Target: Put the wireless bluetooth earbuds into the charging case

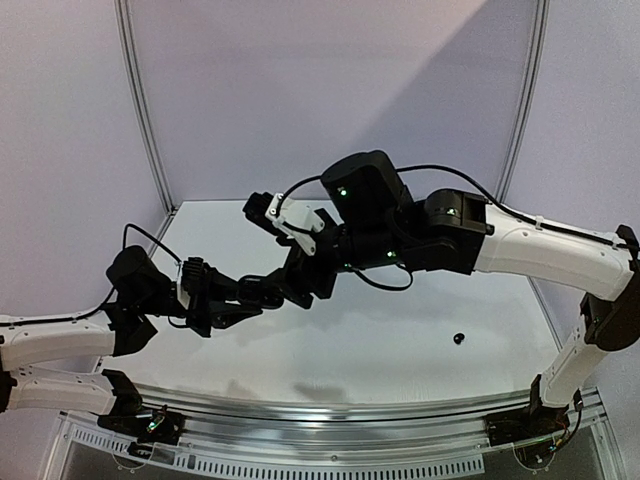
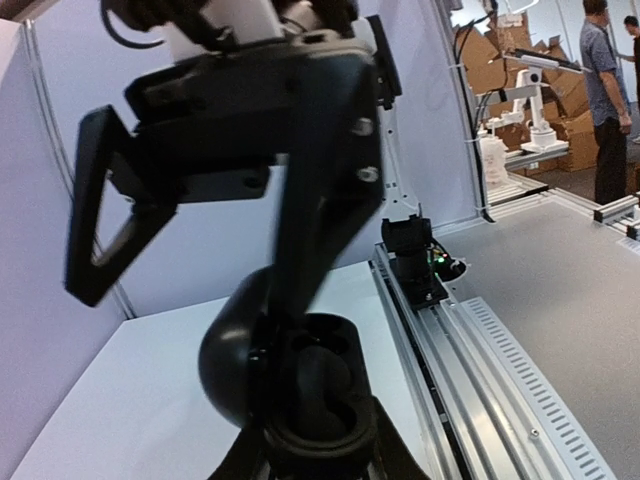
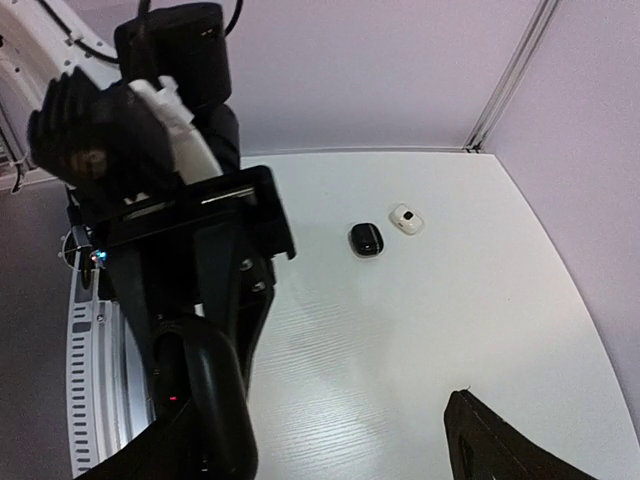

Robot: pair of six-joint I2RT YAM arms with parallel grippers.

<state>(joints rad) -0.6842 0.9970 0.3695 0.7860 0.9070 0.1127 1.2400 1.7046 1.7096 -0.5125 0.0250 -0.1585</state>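
Observation:
My left gripper (image 2: 320, 455) is shut on the base of a black charging case (image 2: 315, 385), held above the table with its lid (image 2: 228, 355) swung open to the left. The case's dark hollows show, but I cannot tell whether an earbud lies in them. My right gripper (image 2: 190, 290) hangs open over it, one finger (image 2: 320, 200) reaching down to the case by the hinge, the other (image 2: 100, 215) out to the left. In the top view the two grippers meet left of centre at the case (image 1: 258, 290). One small black earbud (image 1: 459, 338) lies alone on the table at the right.
A closed black case (image 3: 367, 239) and a closed white case (image 3: 406, 219) lie side by side on the white table (image 3: 420, 330) toward the left wall. The metal rail (image 2: 450, 330) runs along the near edge, with arm bases bolted to it.

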